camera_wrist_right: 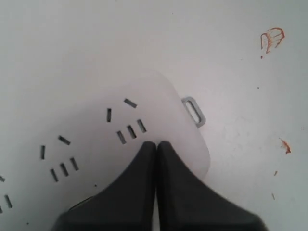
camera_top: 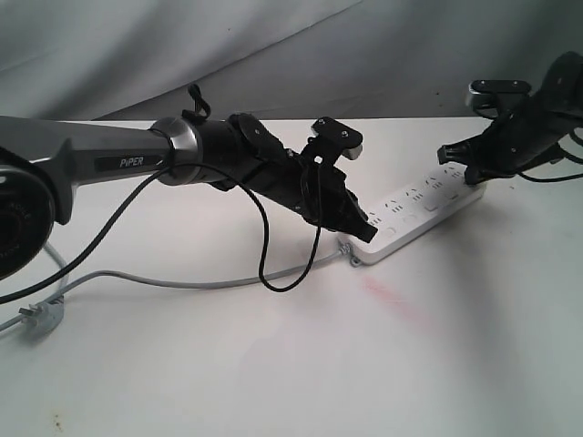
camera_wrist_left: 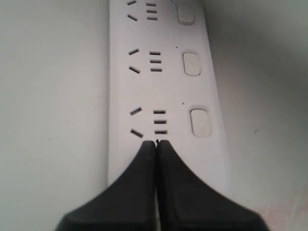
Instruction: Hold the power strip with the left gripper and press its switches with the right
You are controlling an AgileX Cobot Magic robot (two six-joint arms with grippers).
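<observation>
White strip [camera_top: 414, 208] lies diagonal, near-left to far-right; left gripper [camera_top: 363, 226] slants down over near end, right gripper [camera_top: 472, 175] over far end, both jaws pressed together.

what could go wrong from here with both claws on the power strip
1. The left gripper is shut and seems only to press on top of the power strip, not clamp it, so the strip might slide or pivot.
2. The right gripper sits by the socket slots. Its view shows only the edge of one switch, so it may miss.
3. The cable loop hangs near the grey cord and could snag.
</observation>
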